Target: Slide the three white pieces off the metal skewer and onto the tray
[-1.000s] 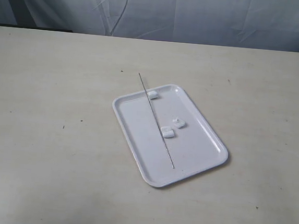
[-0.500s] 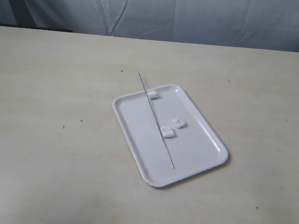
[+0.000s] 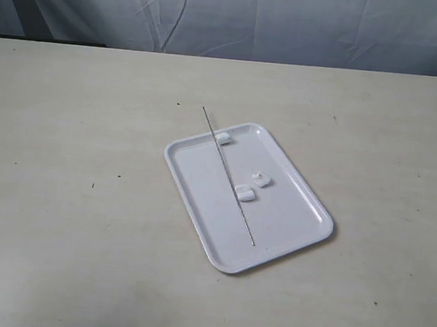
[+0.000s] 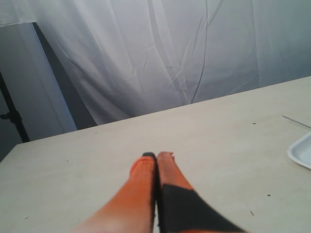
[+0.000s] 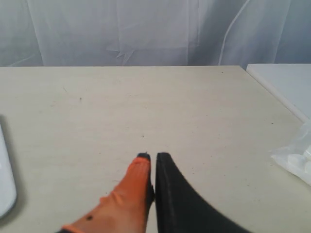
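Note:
The glossy white tray (image 3: 200, 200) lies at the table's middle in the exterior view. The thin metal skewer (image 3: 229, 177) rests bare across it, its far tip poking past the tray's far rim. Three white pieces lie loose on the tray: one (image 3: 222, 138) at the far rim beside the skewer, one (image 3: 244, 192) touching the skewer near mid-tray, one (image 3: 261, 179) just right of that. Neither arm shows in the exterior view. My left gripper (image 4: 157, 155) is shut and holds nothing, over bare table; the tray's corner (image 4: 302, 150) and the skewer's tip (image 4: 296, 122) show at that view's edge. My right gripper (image 5: 150, 156) is shut and holds nothing.
The beige table (image 3: 70, 196) stretches wide on all sides of the tray. A grey-white curtain (image 3: 239, 16) hangs behind it. In the right wrist view a clear plastic bag (image 5: 297, 158) with white bits lies on the table, and the tray's edge (image 5: 6, 187) shows opposite.

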Available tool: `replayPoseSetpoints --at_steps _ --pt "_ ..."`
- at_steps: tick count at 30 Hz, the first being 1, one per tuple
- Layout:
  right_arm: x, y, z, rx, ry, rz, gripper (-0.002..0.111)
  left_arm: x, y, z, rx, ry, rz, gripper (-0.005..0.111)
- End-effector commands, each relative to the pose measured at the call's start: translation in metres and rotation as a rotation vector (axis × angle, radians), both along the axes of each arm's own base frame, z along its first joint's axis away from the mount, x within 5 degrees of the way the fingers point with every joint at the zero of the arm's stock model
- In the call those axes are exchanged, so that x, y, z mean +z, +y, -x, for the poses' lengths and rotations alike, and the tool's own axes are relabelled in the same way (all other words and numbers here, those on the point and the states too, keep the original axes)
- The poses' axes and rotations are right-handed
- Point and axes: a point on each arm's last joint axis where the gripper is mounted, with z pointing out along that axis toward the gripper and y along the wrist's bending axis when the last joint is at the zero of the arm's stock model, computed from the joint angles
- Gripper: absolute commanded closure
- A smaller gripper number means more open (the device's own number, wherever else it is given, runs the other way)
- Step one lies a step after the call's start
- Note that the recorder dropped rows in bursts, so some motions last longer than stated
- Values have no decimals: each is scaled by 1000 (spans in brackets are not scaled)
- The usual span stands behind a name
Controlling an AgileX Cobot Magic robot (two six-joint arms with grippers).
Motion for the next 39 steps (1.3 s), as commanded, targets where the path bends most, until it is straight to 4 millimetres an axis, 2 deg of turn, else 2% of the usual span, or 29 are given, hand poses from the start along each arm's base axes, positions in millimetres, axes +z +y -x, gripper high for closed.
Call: replayPoseSetpoints --at_steps 1,18,22,26,31,36,39 --pt "1 0 0 1 -11 22 103 -1 0 1 -2 -3 2 107" --pt "1 0 0 0 -11 20 103 0 2 1 23 -9 6 107" --pt "1 0 0 -1 -6 20 103 0 1 1 14 -9 -38 107" --pt "1 0 0 -1 -6 20 103 -4 0 1 7 42 173 107" --pt "1 0 0 -1 -7 18 103 -21 -1 4 32 241 284 107" --pt "1 0 0 -1 -7 18 103 -20 2 4 41 220 87 107" --pt "1 0 0 -1 -7 18 103 -21 3 4 43 223 70 107"
